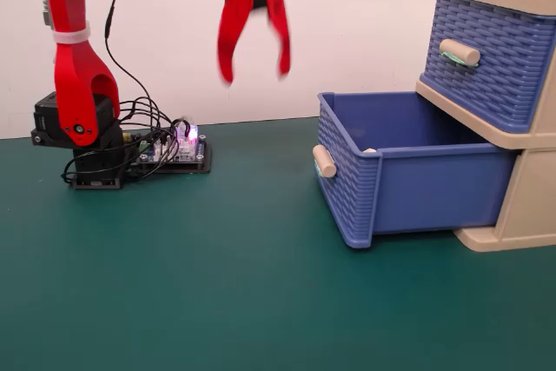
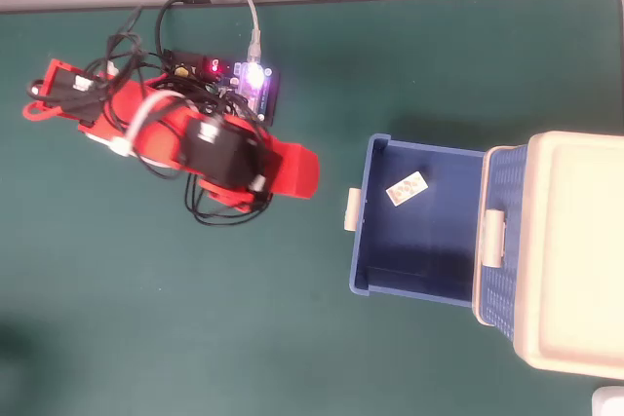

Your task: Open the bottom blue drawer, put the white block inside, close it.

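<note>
Inside the bottom blue drawer (image 2: 375, 265), which stands pulled out from the chest (image 2: 575, 250), you can see the white block (image 2: 407, 188) lying askew on the floor near the back-left corner in the overhead view. Your gripper (image 1: 254, 76) hangs high over the green table (image 1: 217, 284), fingers spread apart, holding nothing.

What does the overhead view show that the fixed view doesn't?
Only the overhead view shows the white block lying on the floor of the bottom blue drawer, toward the corner near the handle; it also shows the chest's beige top.

Only the fixed view shows the gripper open and empty, raised above the table to the left of the drawer, plus the upper drawer's woven front.

Both show the bottom drawer pulled out, its beige handle, and the lit circuit board.
</note>
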Robot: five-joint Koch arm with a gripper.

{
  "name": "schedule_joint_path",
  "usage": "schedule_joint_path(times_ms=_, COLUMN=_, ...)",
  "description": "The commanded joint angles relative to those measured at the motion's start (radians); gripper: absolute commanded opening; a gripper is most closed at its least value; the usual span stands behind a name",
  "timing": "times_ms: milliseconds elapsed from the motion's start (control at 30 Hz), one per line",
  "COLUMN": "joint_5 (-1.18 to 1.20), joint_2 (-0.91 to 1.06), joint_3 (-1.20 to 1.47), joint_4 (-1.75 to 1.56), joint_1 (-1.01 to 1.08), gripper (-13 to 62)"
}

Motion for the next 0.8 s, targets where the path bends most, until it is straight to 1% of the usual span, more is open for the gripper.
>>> schedule_joint_path(times_ms=0, joint_5=-0.014, joint_2=0.031, joint_3=0.003, joint_4=-0.021, joint_1=0.026, gripper=33.5)
schedule_joint_path(times_ms=167, joint_5=-0.012, joint_2=-0.072, joint_3=0.023, joint_4=-0.155, joint_1=0.048, gripper=33.5)
schedule_joint_path(times_ms=433, joint_5=-0.003, joint_2=-0.307, joint_3=-0.143, joint_4=-0.314, joint_1=0.043, gripper=33.6)
schedule_joint_path(times_ms=600, joint_5=-0.002, joint_2=-0.486, joint_3=-0.402, joint_4=-0.359, joint_1=0.035, gripper=33.7)
schedule_joint_path(times_ms=767, joint_5=-0.003, joint_2=-0.718, joint_3=-0.764, joint_4=-0.422, joint_1=-0.02, gripper=33.8)
